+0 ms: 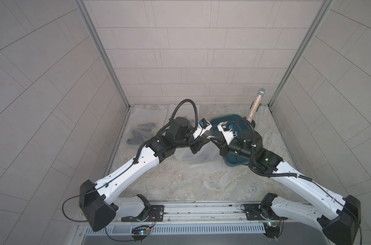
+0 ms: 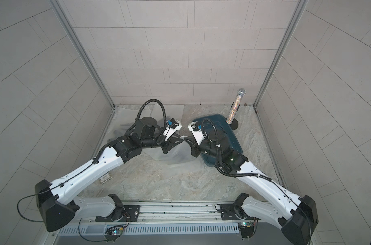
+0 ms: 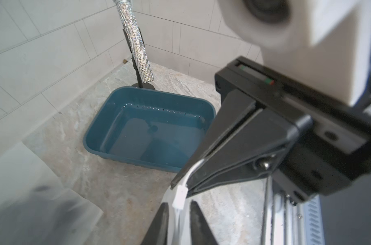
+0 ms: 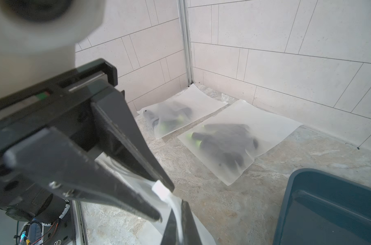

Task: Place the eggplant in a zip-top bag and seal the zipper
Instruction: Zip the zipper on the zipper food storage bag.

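Both arms meet over mid-table (image 1: 180, 182), the right end effector (image 3: 179, 185) pinching the top edge of the zip-top bag (image 1: 187, 160) right beside its white slider (image 3: 180, 196), the left end effector (image 3: 177, 224) spread astride that edge, and the dark eggplant (image 1: 203, 157) sits inside the bag.

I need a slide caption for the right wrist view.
Left gripper open around the zip-top bag near its white slider; two eggplant-filled bags lie by the wall.
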`<action>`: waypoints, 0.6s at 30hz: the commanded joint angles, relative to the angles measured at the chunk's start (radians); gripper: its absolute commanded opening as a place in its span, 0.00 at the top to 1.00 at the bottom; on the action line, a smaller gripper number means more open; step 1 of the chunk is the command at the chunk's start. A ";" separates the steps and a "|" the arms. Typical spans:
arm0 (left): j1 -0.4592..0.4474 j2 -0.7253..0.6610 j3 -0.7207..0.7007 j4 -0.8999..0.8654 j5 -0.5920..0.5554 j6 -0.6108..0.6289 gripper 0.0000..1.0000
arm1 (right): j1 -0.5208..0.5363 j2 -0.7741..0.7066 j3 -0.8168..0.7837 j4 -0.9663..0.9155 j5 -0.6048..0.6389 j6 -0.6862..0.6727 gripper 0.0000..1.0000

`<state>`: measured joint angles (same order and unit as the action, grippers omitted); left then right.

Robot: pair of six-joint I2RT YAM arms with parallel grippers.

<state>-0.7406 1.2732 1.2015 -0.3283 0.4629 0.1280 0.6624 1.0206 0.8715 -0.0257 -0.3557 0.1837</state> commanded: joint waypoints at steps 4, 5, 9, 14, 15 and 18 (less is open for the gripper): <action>0.004 -0.016 0.015 0.033 -0.003 0.001 0.61 | 0.000 -0.012 0.038 -0.003 -0.022 -0.029 1.00; 0.004 -0.014 0.019 0.034 -0.004 0.001 0.61 | 0.000 -0.011 0.039 -0.004 -0.026 -0.030 1.00; 0.009 -0.006 0.028 0.047 -0.024 -0.012 0.59 | 0.000 -0.008 0.045 -0.024 -0.029 -0.046 1.00; 0.036 -0.011 0.029 0.097 0.006 -0.057 0.56 | 0.000 -0.010 0.043 -0.039 -0.031 -0.057 1.00; 0.040 -0.010 0.030 0.104 0.017 -0.063 0.56 | 0.000 -0.010 0.041 -0.037 -0.029 -0.058 1.00; 0.043 0.001 0.042 0.093 0.048 -0.059 0.60 | 0.000 -0.010 0.042 -0.035 -0.029 -0.057 1.00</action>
<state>-0.7067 1.2732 1.2049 -0.2749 0.4728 0.0792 0.6624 1.0206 0.8921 -0.0631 -0.3744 0.1532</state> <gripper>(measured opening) 0.409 0.041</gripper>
